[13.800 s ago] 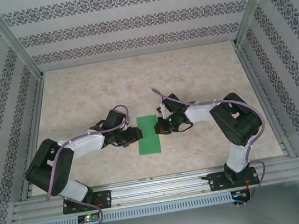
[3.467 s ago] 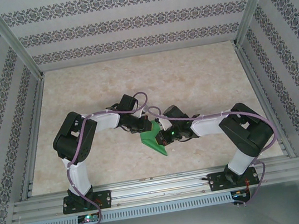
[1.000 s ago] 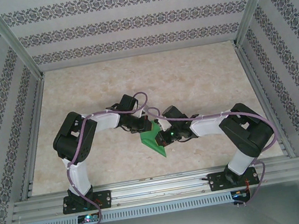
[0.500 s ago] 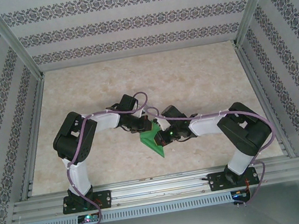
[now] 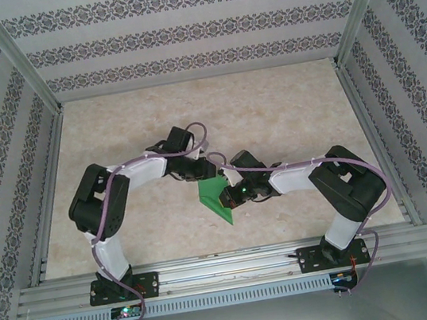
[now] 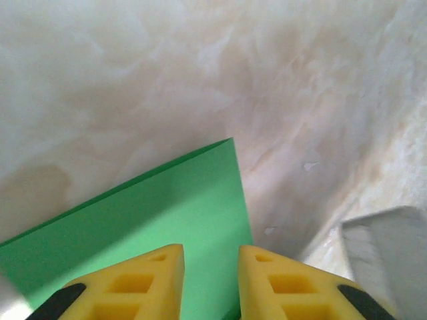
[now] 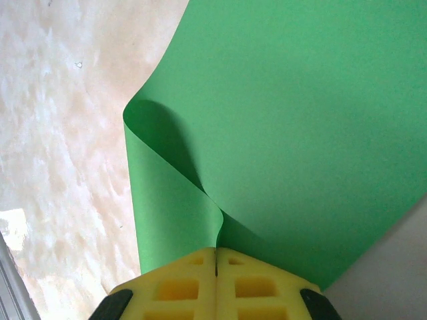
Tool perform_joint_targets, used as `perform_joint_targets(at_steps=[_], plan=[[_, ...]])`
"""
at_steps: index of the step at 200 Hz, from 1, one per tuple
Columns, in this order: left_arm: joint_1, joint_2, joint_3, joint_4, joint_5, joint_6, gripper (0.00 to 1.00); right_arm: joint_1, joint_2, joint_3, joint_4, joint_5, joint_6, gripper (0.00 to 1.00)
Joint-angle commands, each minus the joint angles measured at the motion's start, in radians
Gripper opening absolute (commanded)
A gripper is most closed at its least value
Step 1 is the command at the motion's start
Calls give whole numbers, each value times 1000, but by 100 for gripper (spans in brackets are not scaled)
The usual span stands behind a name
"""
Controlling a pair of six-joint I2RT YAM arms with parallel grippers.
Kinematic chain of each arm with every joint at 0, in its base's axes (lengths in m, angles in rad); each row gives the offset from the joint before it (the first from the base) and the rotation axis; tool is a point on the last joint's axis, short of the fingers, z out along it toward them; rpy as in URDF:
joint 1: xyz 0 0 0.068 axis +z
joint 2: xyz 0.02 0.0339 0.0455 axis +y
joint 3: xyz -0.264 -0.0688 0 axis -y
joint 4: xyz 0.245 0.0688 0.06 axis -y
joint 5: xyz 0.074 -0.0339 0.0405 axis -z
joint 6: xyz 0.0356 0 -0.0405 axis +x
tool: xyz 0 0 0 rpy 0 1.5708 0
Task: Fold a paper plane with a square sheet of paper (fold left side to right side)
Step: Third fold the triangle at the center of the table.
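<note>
Mid-fold: right pincer [image 7: 216,253] pinches a curled flap of the paper [image 7: 300,120]. Left pincer [image 6: 211,259], narrowly parted, sits over it. Next, flatten the crease.

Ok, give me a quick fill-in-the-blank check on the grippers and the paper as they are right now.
1. The right gripper is ____ on the paper.
2. The left gripper is ____, its fingers apart above the paper.
3. The paper's colour is bright ____.
4. In the left wrist view, one ____ of the paper shows against the table ahead of the fingers.

Missing words: shut; open; green; corner.
</note>
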Motion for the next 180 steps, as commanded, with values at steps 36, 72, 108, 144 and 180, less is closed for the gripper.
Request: perform_joint_targets(at_steps=[36,72,108,144,180], plan=[[114,-275,-114,-47,-65,43,29,8,29,-23,-72,35,-21,0],[127,-446,-270,15,-37,-3,23,9,31,-21,-86,39,-26,0],[125,-558,-430,129,23,-116,19,9,36,-17,-98,38,-32,0],[123,-636,-555,214,40,-206,15,8,42,-7,-112,41,-38,0],[115,-643,-619,317,72,-285,14,10,46,0,-123,49,-36,0]])
